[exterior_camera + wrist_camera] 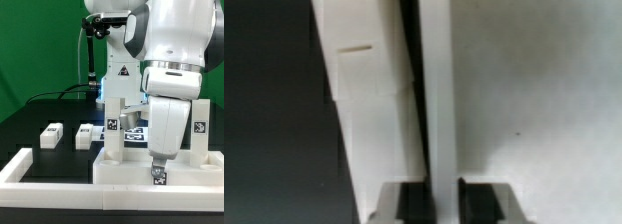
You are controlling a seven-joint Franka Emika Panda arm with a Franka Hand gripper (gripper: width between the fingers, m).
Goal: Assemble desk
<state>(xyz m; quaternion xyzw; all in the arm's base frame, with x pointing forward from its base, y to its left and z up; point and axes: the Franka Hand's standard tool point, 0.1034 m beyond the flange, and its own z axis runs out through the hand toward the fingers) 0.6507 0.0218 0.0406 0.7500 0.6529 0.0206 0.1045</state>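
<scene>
Black table (40,110), green backdrop. Tabletop slab (125,168) lies at the front, toward the exterior view's right. First upright leg (115,130) and second upright leg (200,125) stand on it. Gripper (158,166) is low over the slab's front edge, fingers (411,200) clamped on it. Loose leg block (50,133) and neighbouring block (84,133) lie flat on the table, apart from the slab

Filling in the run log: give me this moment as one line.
gripper: shut on tabletop edge | place: camera-side edge of tabletop | upright leg: standing on tabletop | spare legs: two, on table
</scene>
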